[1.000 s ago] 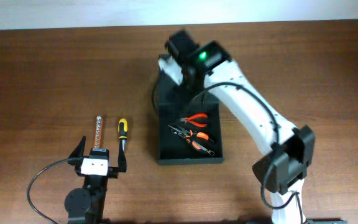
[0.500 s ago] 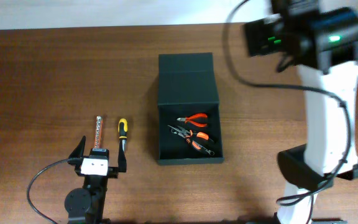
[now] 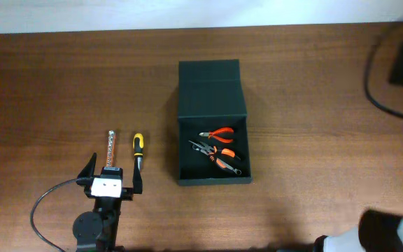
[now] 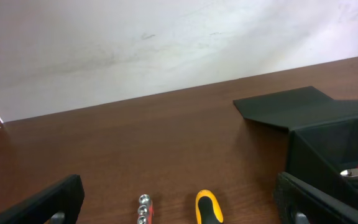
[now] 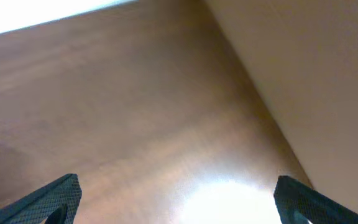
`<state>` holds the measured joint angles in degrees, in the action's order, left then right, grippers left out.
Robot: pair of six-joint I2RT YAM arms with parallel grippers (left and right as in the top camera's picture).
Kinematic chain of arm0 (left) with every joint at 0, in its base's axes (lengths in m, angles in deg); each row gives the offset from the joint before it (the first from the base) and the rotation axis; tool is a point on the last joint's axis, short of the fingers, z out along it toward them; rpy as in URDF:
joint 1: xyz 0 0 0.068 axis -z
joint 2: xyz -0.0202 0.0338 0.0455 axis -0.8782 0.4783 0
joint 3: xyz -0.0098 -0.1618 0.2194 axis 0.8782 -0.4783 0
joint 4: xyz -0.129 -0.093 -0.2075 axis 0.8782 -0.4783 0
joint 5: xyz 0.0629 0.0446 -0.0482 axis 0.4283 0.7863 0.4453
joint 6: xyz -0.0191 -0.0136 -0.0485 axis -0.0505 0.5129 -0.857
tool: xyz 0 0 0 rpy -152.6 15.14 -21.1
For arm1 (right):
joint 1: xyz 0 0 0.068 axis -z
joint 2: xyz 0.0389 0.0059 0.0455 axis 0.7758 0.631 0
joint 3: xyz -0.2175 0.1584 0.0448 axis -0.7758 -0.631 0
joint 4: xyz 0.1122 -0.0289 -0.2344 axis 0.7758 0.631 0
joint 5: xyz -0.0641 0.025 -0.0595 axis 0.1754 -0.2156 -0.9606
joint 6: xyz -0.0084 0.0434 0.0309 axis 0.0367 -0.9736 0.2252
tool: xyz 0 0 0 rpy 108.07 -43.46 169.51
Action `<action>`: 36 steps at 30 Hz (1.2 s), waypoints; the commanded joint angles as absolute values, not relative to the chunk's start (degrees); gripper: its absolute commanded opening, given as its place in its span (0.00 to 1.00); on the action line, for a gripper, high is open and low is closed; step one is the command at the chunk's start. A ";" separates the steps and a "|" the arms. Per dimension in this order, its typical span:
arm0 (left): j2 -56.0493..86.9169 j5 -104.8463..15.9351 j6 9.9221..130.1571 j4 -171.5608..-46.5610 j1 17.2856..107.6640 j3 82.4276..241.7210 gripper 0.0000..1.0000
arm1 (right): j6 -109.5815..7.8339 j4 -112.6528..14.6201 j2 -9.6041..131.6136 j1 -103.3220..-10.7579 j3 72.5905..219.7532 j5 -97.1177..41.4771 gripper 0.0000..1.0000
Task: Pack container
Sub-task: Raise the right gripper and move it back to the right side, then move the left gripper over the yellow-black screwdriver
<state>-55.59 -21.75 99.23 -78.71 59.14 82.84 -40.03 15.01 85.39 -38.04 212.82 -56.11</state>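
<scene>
Sitting at the near counter (image 3: 313, 105) edge, left pincer (image 3: 112, 172) jaws wide, holding nothing; screwdriver (image 3: 138, 148) just ahead. Right pincer (image 5: 179, 202) also wide, nothing held. Container (image 3: 182, 150) mid-counter, long axis near-to-far, lid flap open at far end; orange pliers (image 3: 219, 133) inside.

A brown wooden surface (image 3: 61, 84) with fine grain running side to side fills nearly the whole overhead view. Along its far edge runs a pale wall (image 3: 117, 14). From the left wrist view the wall rises plain and off-white straight from the back of the wood, with faint smudges. The light is soft and even, and shadows are weak. In the right wrist view a bright glare (image 5: 229, 193) lies on the wood, and a flat tan area (image 5: 316, 81) lies past its edge; what that area is cannot be told.
</scene>
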 commanded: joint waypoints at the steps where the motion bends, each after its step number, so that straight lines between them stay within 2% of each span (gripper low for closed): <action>1: -55.85 -21.55 99.95 -79.02 58.90 82.69 0.99 | -42.20 13.94 82.00 -31.41 200.39 -51.50 0.99; 6: -55.85 -21.55 99.95 -79.02 58.90 82.69 0.99 | -41.72 5.79 82.41 -26.10 182.49 -47.13 0.99; 11: -55.85 -21.53 99.97 -79.02 58.90 82.69 0.99 | -41.32 -2.17 82.54 -26.08 171.49 -46.58 0.99; 16: -55.85 -21.66 99.12 -76.94 58.90 82.73 0.99 | -41.32 -3.65 82.54 -26.08 168.48 -46.61 0.99; 24: -55.74 -23.80 82.95 -77.18 58.90 85.55 0.99 | -41.34 -3.65 82.54 -26.10 168.48 -46.58 0.99; 27: -53.91 -25.83 83.23 -79.61 58.90 90.32 0.99 | -41.34 -3.65 82.54 -26.10 168.48 -46.58 0.99; 31: -46.85 -25.57 90.77 -89.09 58.90 101.42 0.99 | -41.34 -3.65 82.54 -26.10 168.48 -46.58 0.99; 36: -26.85 -17.79 93.55 -103.65 58.90 123.13 0.99 | -41.34 -3.65 82.54 -26.10 168.48 -46.58 0.99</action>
